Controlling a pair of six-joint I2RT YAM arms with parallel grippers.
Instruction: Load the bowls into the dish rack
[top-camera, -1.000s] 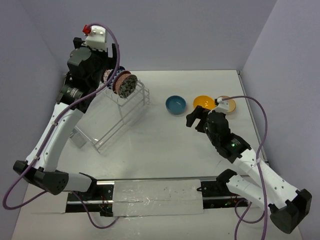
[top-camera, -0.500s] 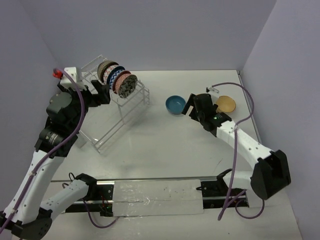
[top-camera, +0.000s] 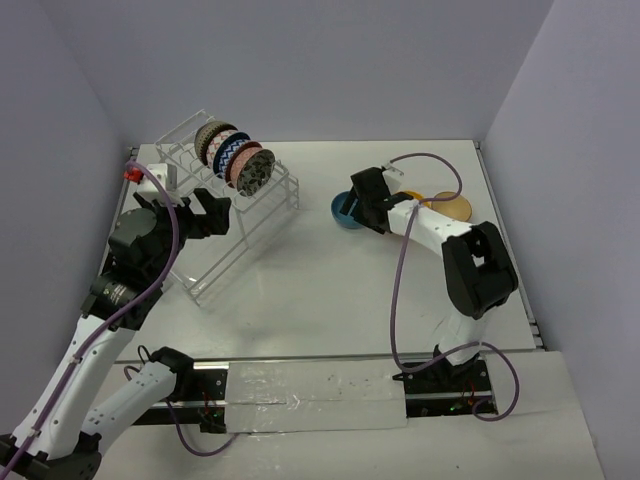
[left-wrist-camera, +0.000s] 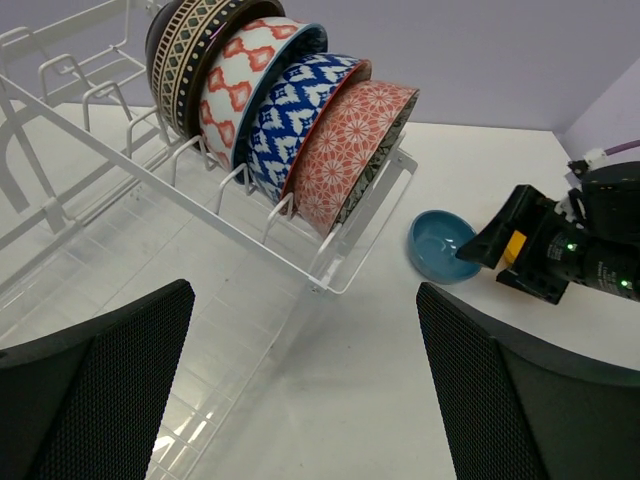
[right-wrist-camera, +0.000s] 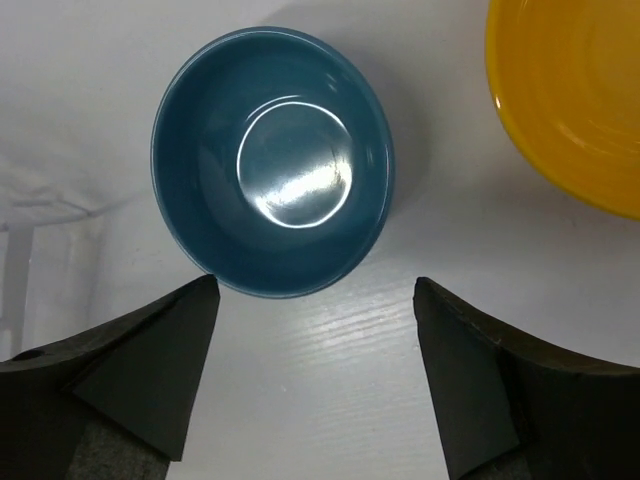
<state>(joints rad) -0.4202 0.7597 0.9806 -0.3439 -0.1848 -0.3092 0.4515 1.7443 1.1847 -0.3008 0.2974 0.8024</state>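
The white wire dish rack (top-camera: 262, 203) stands at the far left. Several patterned bowls stand on edge in its top tier: a dark one (left-wrist-camera: 185, 45), a salmon-and-white one (left-wrist-camera: 245, 85), a blue one (left-wrist-camera: 300, 120) and a salmon one (left-wrist-camera: 350, 155). The teal bowl (top-camera: 343, 212) sits upright on the table, also in the right wrist view (right-wrist-camera: 272, 160). My right gripper (right-wrist-camera: 315, 370) is open just above the table, right beside it. The orange-yellow bowl (right-wrist-camera: 575, 95) and tan bowl (top-camera: 452, 207) lie further right. My left gripper (left-wrist-camera: 300, 400) is open and empty, in front of the rack.
The rack's clear drip tray (left-wrist-camera: 150, 290) lies under its lower tier. The right arm's cable (top-camera: 425, 160) loops over the tan bowl. Purple walls close in the table at the back and sides.
My left arm has drawn back from the rack's top tier toward the near left. My right arm has swung left to the teal bowl.
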